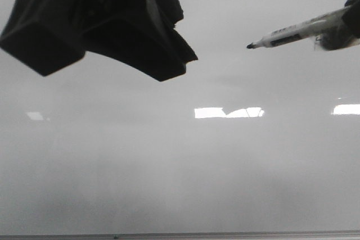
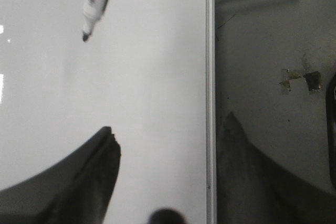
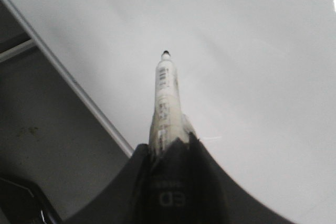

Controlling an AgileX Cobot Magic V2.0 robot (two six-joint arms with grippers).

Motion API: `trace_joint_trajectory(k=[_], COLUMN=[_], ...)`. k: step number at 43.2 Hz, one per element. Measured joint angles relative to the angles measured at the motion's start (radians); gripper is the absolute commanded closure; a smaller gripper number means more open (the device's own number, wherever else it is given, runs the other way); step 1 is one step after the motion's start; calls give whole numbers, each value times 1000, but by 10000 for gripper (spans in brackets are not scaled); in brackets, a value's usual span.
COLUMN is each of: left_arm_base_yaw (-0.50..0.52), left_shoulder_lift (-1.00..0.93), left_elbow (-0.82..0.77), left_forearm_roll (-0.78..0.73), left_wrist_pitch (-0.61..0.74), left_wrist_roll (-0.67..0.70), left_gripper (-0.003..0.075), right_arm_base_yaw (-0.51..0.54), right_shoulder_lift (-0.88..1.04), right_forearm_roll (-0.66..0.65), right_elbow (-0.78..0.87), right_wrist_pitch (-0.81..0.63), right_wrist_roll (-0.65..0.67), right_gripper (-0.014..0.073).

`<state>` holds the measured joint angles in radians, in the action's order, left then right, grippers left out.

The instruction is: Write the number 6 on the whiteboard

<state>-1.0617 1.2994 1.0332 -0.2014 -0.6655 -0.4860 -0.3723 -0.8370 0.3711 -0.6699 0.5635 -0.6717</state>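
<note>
The right gripper (image 3: 170, 148) is clamped on a white marker (image 3: 167, 100), its two dark fingers pressed against the barrel from either side so that only the front part of the pen sticks out past them. In the front view the marker (image 1: 298, 32) comes in from the right edge, lying nearly level with its black tip pointing left and slightly down. Whether the tip touches the surface or hangs just above it cannot be told from these views.

The whiteboard (image 1: 169, 161) fills almost the whole front view, pale grey and glossy, with bright rectangular light patches across its middle. No drawn stroke shows on it near the pen tip; a thin dark line crosses one of the bright patches in the front view, but what it is cannot be made out. The board's thin grey metal frame (image 2: 210, 93) runs straight down the left wrist view, and the same edge (image 3: 79, 90) crosses the right wrist view on a slant.

The left gripper (image 2: 168, 177) stands wide open and holds nothing, one dark finger over the board and the other beyond the frame, above a dull grey table (image 2: 268, 103). In the front view it is a big dark shape (image 1: 95, 21) at the upper left, well apart from the marker. The table carries a few scraps of tape (image 2: 302, 80).
</note>
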Motion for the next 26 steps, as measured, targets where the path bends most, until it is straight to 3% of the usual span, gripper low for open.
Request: trace_joint_trajectory(k=[4, 5, 16, 26], left_arm_base_yaw=[0, 0, 15, 95], left_shoulder_lift=[0, 0, -7, -192], left_elbow=[0, 0, 0, -153], left_forearm_roll=[0, 0, 39, 155], left_wrist_pitch=[0, 0, 0, 140], left_wrist_roll=[0, 0, 0, 0], left_gripper=[725, 739, 741, 741], right_arm_base_yaw=[25, 27, 29, 29], right_shoulder_lift=[2, 2, 2, -38], right_forearm_roll=[0, 0, 3, 12], right_elbow=[0, 0, 2, 2], right_wrist_pitch=[-17, -16, -36, -161], right_wrist_roll=[0, 0, 0, 0], right_gripper=[661, 661, 661, 661])
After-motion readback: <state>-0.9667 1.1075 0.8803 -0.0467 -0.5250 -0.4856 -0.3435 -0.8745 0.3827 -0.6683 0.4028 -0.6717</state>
